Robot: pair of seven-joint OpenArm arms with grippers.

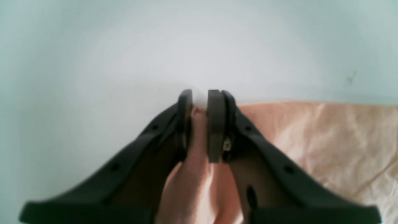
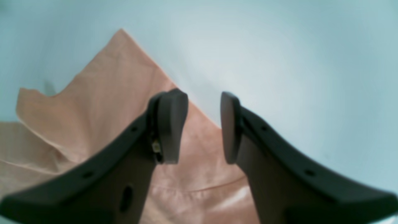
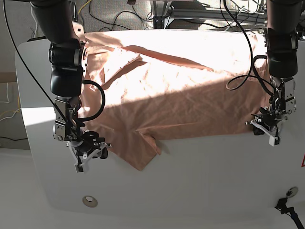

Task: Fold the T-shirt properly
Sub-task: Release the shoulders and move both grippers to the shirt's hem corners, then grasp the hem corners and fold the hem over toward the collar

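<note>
T-shirt [image 3: 181,90] spread across table [image 3: 200,181]; both arms at hem edges.

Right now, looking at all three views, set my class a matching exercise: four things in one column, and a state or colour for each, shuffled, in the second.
Column one:
1. left hand
2. right hand
3. T-shirt
4. table

Column two:
A. white
B. open, gripping nothing
C. salmon pink, spread out and creased
D. shut on a pinch of cloth

Pairs: 1-D, 2-B, 3-C, 4-A
</note>
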